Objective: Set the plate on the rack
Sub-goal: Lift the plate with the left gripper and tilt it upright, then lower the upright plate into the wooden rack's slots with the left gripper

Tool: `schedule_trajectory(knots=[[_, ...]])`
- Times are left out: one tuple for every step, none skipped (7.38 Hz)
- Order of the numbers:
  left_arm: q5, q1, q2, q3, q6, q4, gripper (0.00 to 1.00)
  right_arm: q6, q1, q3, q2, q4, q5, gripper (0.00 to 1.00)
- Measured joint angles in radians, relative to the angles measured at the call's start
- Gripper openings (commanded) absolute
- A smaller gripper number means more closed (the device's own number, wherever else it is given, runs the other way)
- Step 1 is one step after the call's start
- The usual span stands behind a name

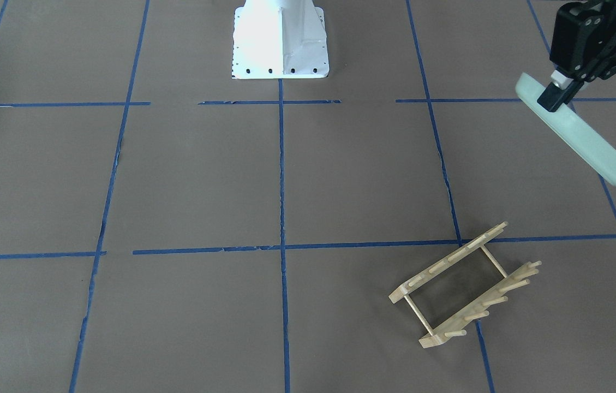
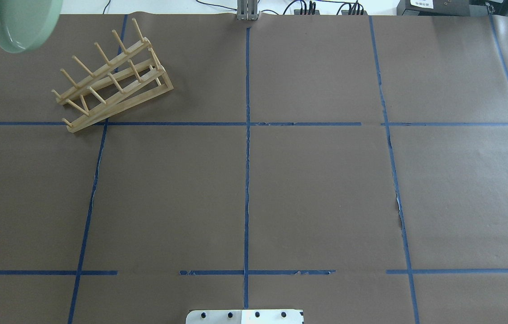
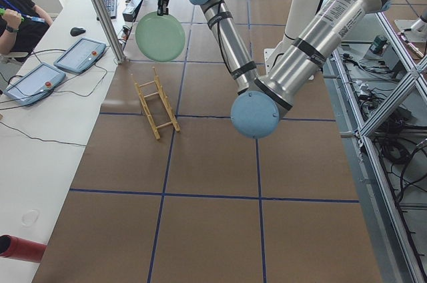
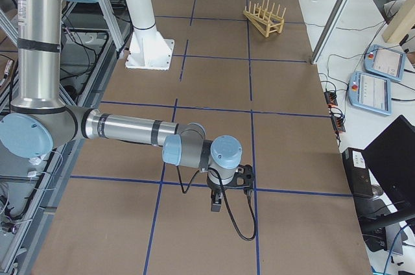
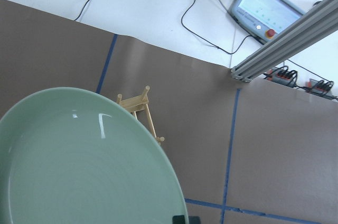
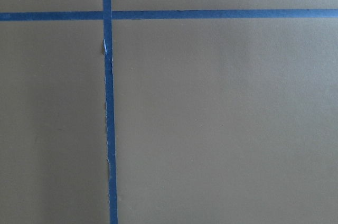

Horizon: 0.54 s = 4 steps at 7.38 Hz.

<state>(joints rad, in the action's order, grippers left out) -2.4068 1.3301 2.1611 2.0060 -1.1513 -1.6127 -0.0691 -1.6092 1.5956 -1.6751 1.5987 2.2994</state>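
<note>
The pale mint-green plate [image 1: 586,136] hangs on edge in the air, pinched at its rim by my left gripper [image 1: 552,100], which is shut on it. The plate also shows at the far left corner of the overhead view [image 2: 24,22], in the exterior left view [image 3: 160,36], and covers the lower left of the left wrist view [image 5: 79,160]. The light-wood rack [image 1: 448,261] stands on the table below and beside the plate, apart from it [image 2: 123,104] [image 3: 147,111] [image 5: 138,105]. My right gripper [image 4: 217,205] hovers low over the table far from the rack; I cannot tell whether it is open.
The white robot base [image 1: 280,41] stands at the table's middle edge. Beyond the rack's side of the table are an aluminium post [image 3: 103,13] and control tablets [image 3: 80,53]. A red cylinder [image 3: 20,248] lies off the table's edge.
</note>
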Motion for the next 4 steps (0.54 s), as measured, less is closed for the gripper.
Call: schedule_trajectory(knots=[[-0.016,0.005,-0.090,-0.010,-0.120,-0.238,0.00,0.000,0.000,0.000,0.000,0.000,0.000,1.00],[-0.019,0.007,-0.153,-0.040,-0.250,-0.459,0.00,0.000,0.000,0.000,0.000,0.000,0.000,1.00],[-0.019,0.007,-0.192,-0.092,-0.383,-0.668,0.00,0.000,0.000,0.000,0.000,0.000,0.000,1.00],[-0.011,0.006,-0.216,-0.151,-0.496,-0.855,0.00,0.000,0.000,0.000,0.000,0.000,0.000,1.00]])
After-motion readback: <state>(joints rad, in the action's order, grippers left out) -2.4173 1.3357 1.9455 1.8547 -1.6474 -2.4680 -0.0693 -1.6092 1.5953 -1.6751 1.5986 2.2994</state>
